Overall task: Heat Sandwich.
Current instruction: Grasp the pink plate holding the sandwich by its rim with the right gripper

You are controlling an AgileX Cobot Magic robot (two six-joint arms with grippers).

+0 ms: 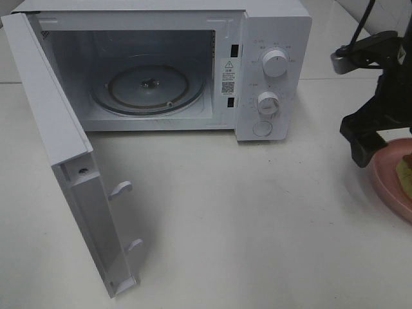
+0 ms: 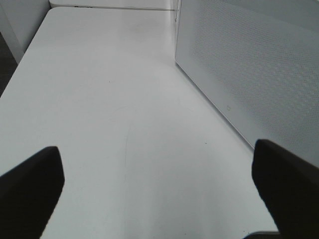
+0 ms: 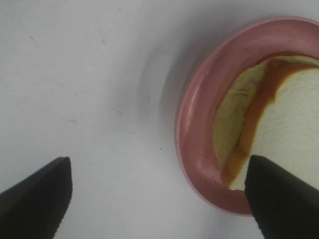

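The sandwich (image 3: 291, 124), white bread with a brown crust and pale yellow-green filling, lies on a round pink plate (image 3: 195, 124). In the high view plate (image 1: 389, 187) and sandwich (image 1: 406, 168) are cut off by the right edge of the picture. My right gripper (image 3: 159, 199) hangs open just above the plate's near rim, one finger (image 3: 37, 191) over bare table, the other (image 3: 281, 194) over the sandwich's edge. It shows as a black shape (image 1: 373, 151) at the far right. My left gripper (image 2: 159, 194) is open and empty over the table, and out of the high view.
The white microwave (image 1: 270, 71) stands at the back with its door (image 1: 71, 167) swung wide open toward the front left. A glass turntable (image 1: 149, 87) lies inside the cavity. A white perforated panel (image 2: 249, 64) shows close beside the left gripper.
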